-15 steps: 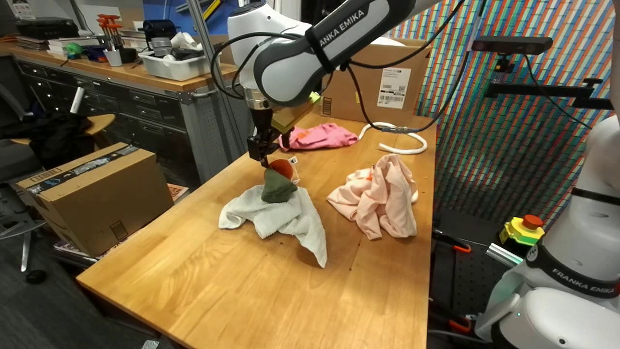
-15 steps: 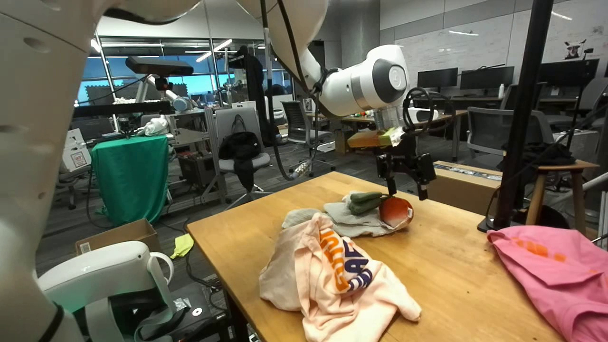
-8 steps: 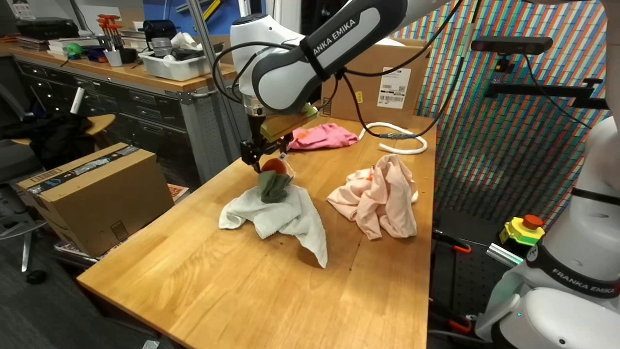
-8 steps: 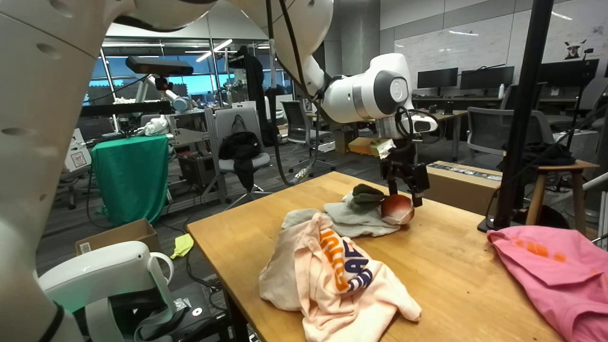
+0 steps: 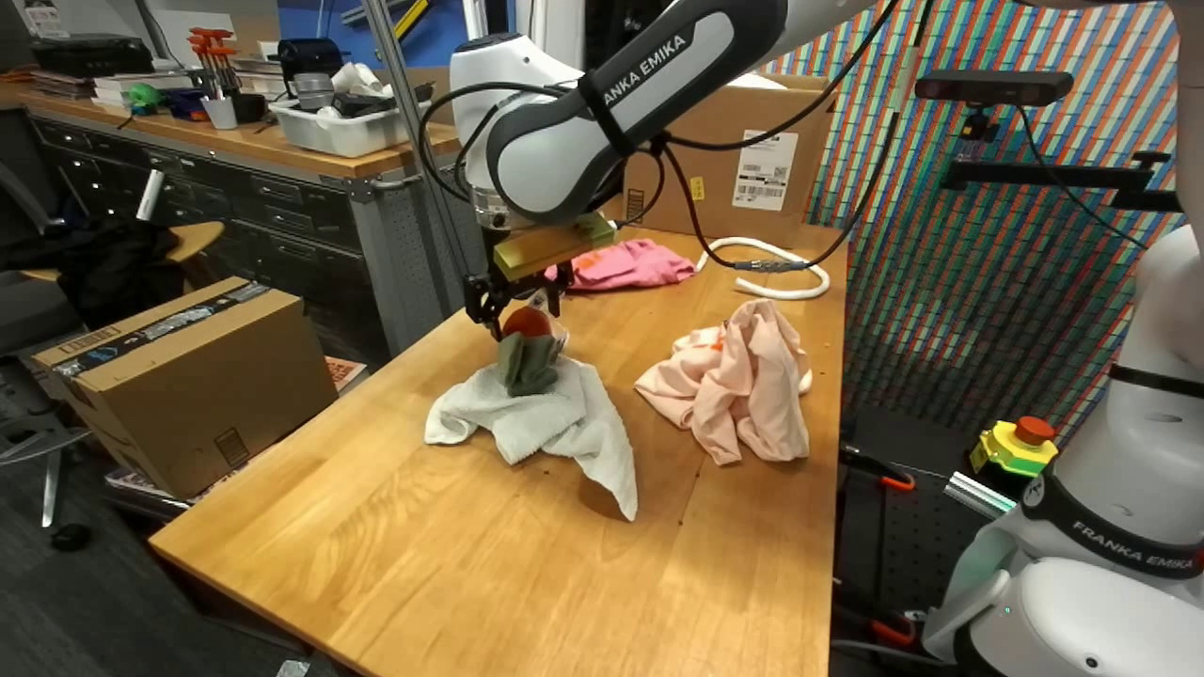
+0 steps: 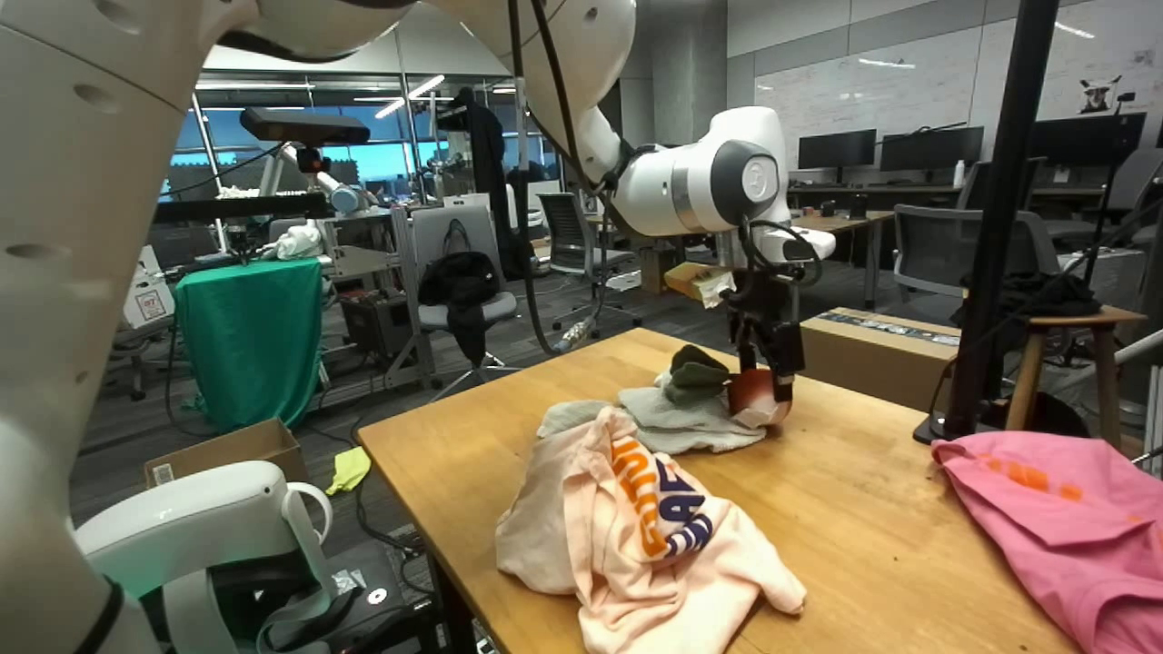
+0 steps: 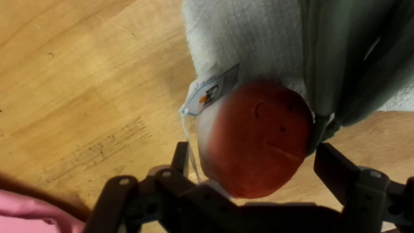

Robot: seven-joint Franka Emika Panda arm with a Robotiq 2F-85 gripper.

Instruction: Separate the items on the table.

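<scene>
Straddling the red plush (image 7: pixel 258 139), our pincer (image 7: pixel 252 152) spread, we judge separating partly done: pink cloth (image 5: pixel 635 266) and peach cloth (image 5: pixel 738 395) lie apart, away from the pincer; freeing the plush from white cloth (image 5: pixel 555 423) beside the pincer remains.

Glare pales the table (image 5: pixel 555 574); the wrist view's fingers (image 7: pixel 336 173) look dark.

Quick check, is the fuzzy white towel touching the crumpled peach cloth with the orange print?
Apart. In an exterior view, a strip of light-brown wooden tabletop separates the white towel from the peach cloth.
</scene>
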